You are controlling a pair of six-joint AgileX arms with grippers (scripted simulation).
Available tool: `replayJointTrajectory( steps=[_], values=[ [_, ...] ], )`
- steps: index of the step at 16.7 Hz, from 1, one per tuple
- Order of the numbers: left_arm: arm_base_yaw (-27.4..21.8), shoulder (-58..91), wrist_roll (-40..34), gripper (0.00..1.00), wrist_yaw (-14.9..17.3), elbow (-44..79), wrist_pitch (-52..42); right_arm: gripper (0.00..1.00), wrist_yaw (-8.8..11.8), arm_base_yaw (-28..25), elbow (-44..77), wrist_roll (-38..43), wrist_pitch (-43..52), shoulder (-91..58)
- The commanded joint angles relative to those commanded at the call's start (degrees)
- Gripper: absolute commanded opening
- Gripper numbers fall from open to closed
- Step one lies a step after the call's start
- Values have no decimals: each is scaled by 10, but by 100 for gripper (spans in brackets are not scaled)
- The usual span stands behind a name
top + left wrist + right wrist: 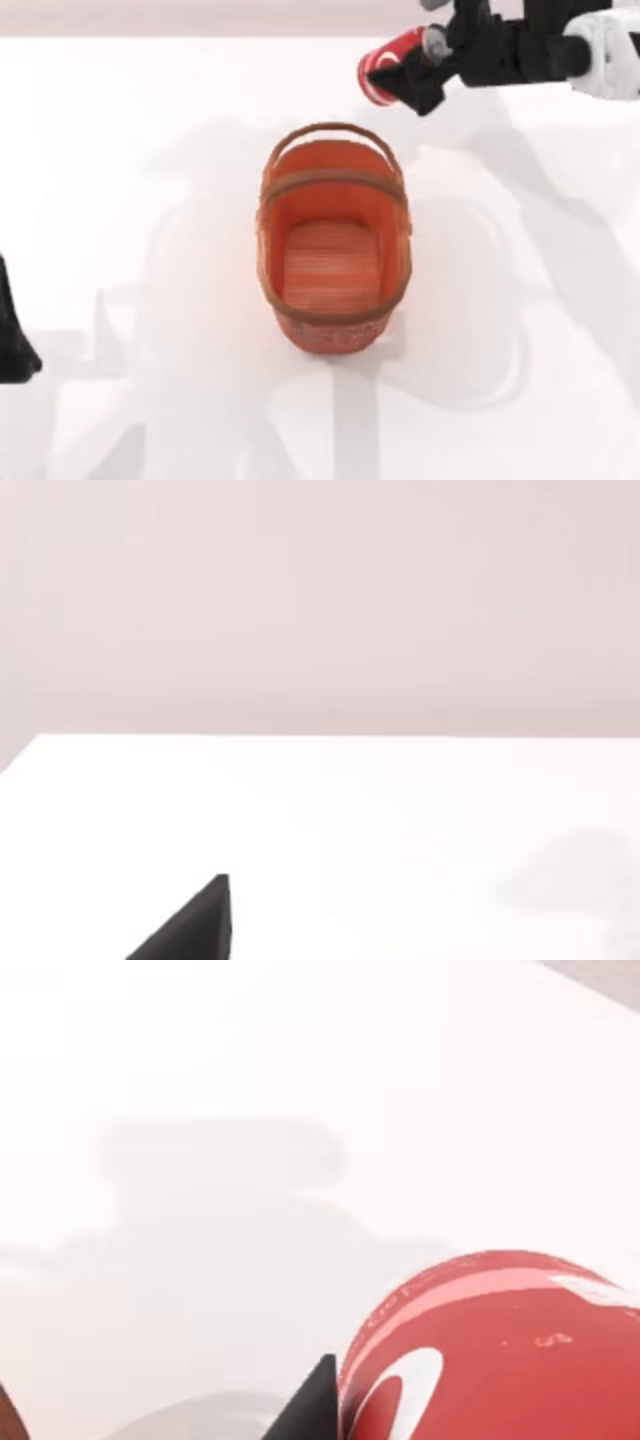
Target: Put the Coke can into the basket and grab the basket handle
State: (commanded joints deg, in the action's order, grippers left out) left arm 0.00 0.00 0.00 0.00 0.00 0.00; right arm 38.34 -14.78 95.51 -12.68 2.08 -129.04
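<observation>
Coke can is clamped sideways in the right end effector, held above the desk beyond the far right of the basket. Step in hand: carrying. Next move calls for travel over the basket opening, clear of the basket handle, then release. Left arm sits parked at the desk's left edge.

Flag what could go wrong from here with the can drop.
1. The right gripper holds the can tilted and off beyond the basket's far end, not above it; releasing now would probably drop it on the table.
2. The handle arches across the opening, so the can or fingers might clip it coming in.
3. The basket looks light; a bump could shift it.
The left arm sits parked at the table's left edge.
</observation>
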Motion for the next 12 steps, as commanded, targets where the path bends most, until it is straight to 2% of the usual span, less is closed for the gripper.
replayJointTrajectory(
  steps=[4, 7, 10, 12],
  values=[
    [0, 0, 0, 100, 0, 0, 0, 0, 125, -19, -84, 70, -229, 54],
    [0, 0, 0, 100, 0, 0, 0, 0, 199, -30, -138, 112, -355, 86],
    [0, 0, 0, 100, 0, 0, 0, 0, 246, -37, -174, 139, -428, 106],
    [0, 0, 0, 100, 0, 0, 0, 0, 259, -39, -183, 146, -445, 111]
  ],
)
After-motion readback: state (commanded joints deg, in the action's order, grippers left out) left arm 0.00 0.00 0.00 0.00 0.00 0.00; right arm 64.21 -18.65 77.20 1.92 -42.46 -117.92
